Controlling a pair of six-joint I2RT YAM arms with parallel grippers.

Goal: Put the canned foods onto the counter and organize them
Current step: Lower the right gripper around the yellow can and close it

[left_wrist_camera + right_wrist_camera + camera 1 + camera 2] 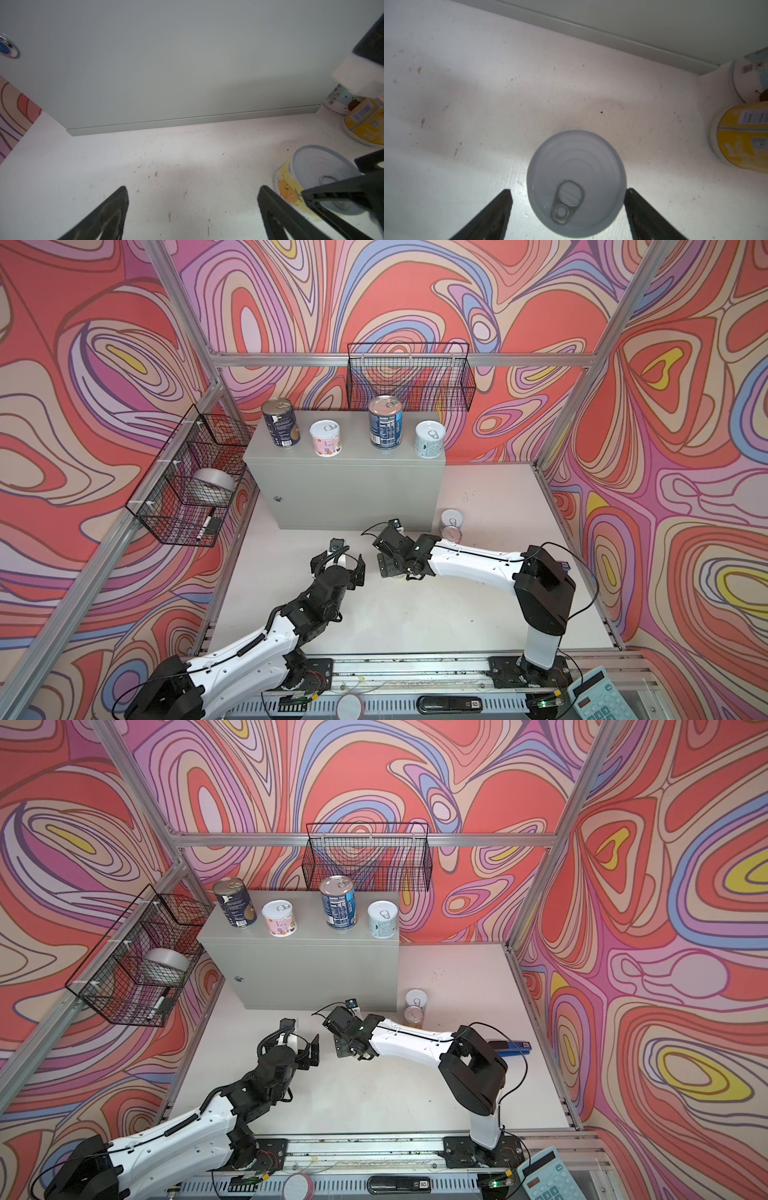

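Four canned foods stand on the grey counter (pixel 345 489): a dark blue tall can (pixel 280 423), a pink short can (pixel 325 438), a second tall blue can (pixel 385 423) and a pale-blue short can (pixel 430 438). On the white tabletop, right of the counter, stand a white can (pixel 452 517) and a yellow can (pixel 451 533). My right gripper (pixel 569 190) is open around an upright short can with an orange-fruit label (pixel 287 187), its fingers (pixel 500 207) beside the lid; in both top views the gripper (pixel 386 562) hides this can. My left gripper (pixel 192 199) is open and empty just left of it.
A black wire basket (pixel 409 377) hangs on the back wall. Another basket (pixel 187 489) on the left wall holds a grey tape roll (pixel 212 485) and a marker. A calculator (pixel 598 695) lies at the front right, and a blue stapler (pixel 509 1046) behind the right arm.
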